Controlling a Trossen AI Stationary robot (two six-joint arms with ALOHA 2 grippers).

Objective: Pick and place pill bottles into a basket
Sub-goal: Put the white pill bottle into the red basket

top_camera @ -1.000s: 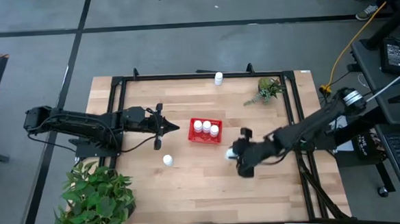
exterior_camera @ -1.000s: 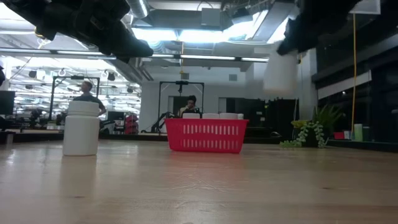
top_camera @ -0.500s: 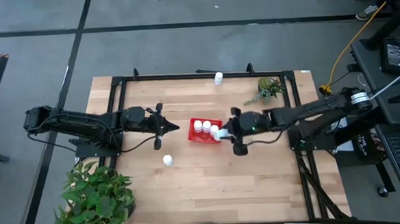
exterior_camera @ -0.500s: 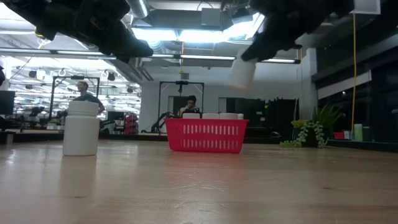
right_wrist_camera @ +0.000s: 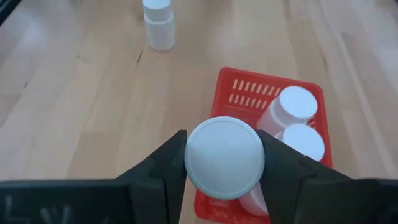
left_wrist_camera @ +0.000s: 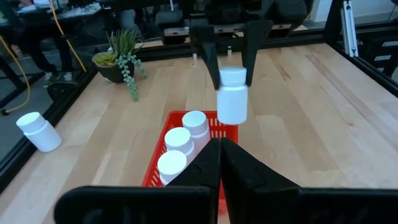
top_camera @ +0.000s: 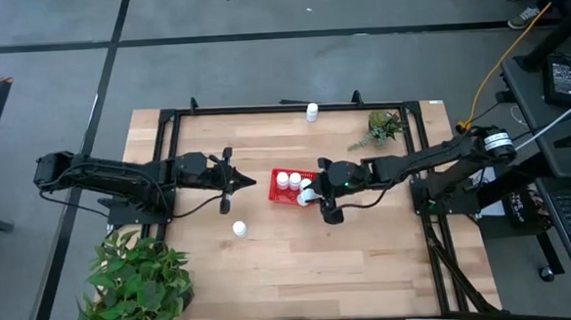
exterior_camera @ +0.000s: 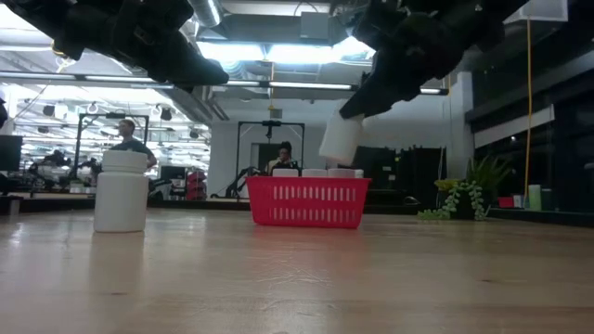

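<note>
Pill bottle (right_wrist_camera: 224,157), round smooth cap, clamped in right pincer (top_camera: 315,190) above mesh basket (top_camera: 280,197).

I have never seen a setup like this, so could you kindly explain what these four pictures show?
Two dark robot arms work at a wooden table. One camera looks straight down, one looks level across the tabletop, and one rides on each wrist. The right gripper holds a pill bottle by its cap above the red basket, where three bottles already sit. The left gripper waits, shut and empty, beside the basket. Two more bottles stand loose: one near the table's front, one at its far edge. A small plant sits in a far corner.
</note>
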